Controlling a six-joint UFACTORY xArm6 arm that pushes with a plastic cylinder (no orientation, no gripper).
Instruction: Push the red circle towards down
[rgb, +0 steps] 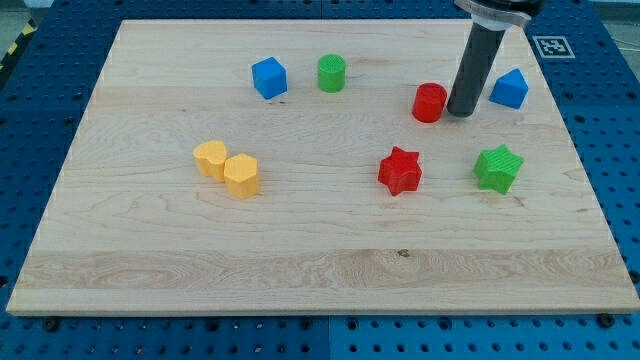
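Observation:
The red circle (429, 102) is a short red cylinder on the wooden board (300, 260), in the upper right part of the view. My tip (461, 111) rests on the board just to the right of the red circle, close to it or touching it. The dark rod rises from there to the view's top edge. A blue block (510, 89) sits just right of the rod.
A red star (400, 170) lies below the red circle and a green star (498, 167) to its right. A green cylinder (332, 73) and a blue cube (269, 77) sit at upper middle. Two yellow blocks (227, 167) touch at left.

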